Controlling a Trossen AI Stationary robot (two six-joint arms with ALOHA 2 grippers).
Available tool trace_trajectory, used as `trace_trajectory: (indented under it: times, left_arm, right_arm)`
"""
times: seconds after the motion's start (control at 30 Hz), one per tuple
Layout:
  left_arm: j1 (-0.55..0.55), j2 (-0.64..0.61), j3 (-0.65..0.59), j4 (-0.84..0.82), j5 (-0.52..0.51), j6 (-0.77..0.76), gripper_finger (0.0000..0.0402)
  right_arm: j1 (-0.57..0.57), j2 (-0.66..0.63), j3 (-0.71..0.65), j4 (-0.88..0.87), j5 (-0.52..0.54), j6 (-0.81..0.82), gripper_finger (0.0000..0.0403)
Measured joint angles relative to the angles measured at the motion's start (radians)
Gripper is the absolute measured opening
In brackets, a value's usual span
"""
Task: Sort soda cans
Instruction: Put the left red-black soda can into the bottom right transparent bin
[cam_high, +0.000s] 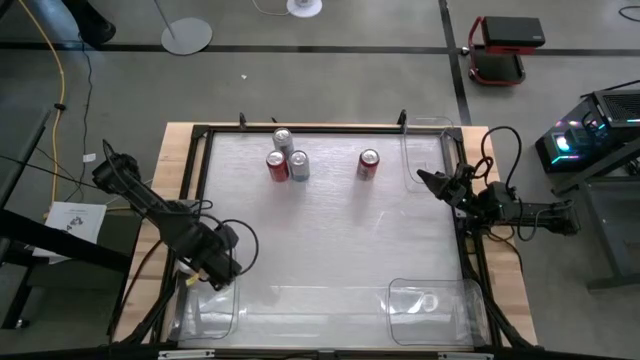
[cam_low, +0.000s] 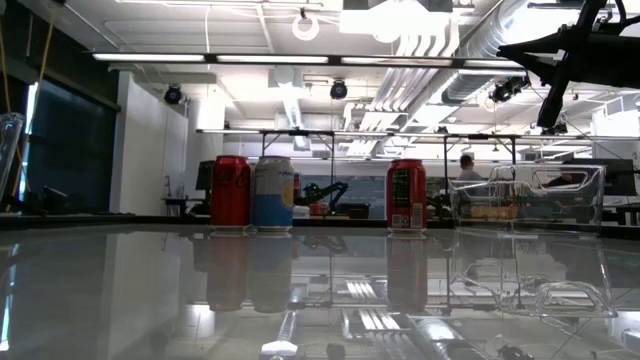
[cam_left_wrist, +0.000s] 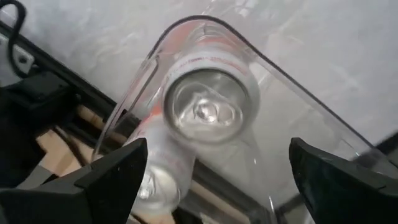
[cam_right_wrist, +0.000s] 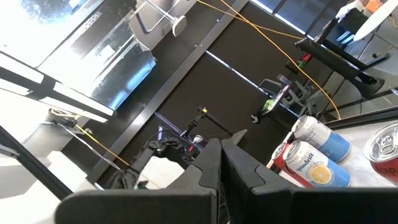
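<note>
Four cans stood upright in the upper middle of the high view: a red can (cam_high: 277, 166), two silver cans (cam_high: 298, 166) (cam_high: 283, 139), and another red can (cam_high: 368, 164) apart at right.

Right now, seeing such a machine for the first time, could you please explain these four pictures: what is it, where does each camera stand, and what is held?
It is a robot with two dark arms at a table. One picture looks down from above, one looks level across the tabletop, and one comes from each wrist. On the table stand two red metal drink cans and two silver cans. The left end effector is open above a clear plastic bin with two cans inside. The right end effector is shut, holds nothing, and waits at the table's right side.
</note>
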Motion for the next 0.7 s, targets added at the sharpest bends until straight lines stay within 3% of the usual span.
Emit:
trace_trajectory:
  times: [0.13,0.23,0.3,0.37,0.43,0.5,0.7]
  left_arm:
    - [0.0,0.0,0.133,-0.066,-0.009,-0.009,0.0367]
    - [0.0,0.0,0.239,-0.076,-0.097,-0.084,0.0367]
    - [0.0,-0.001,0.292,-0.067,-0.288,-0.206,0.0367]
    - [-0.001,-0.003,0.306,-0.024,-0.578,-0.297,0.0367]
    - [0.017,0.0,0.292,0.002,-0.842,-0.313,0.0367]
    - [0.07,0.002,0.251,0.03,-0.972,-0.245,0.0367]
    - [0.288,0.0,0.094,0.08,-1.011,0.015,0.0367]
  right_arm:
    - [0.0,0.0,0.0,0.0,-0.005,0.0,0.0]
    - [0.0,0.0,0.0,0.0,-0.031,0.0,0.0]
    - [0.0,0.0,0.0,0.004,-0.068,0.0,0.0]
    - [0.0,0.0,0.0,0.016,-0.11,0.0,0.0]
    - [0.0,0.0,0.0,0.045,-0.145,0.0,0.0]
    - [0.0,0.0,0.0,0.081,-0.164,0.0,0.0]
    - [0.0,0.0,0.001,0.168,-0.189,-0.026,0.0]
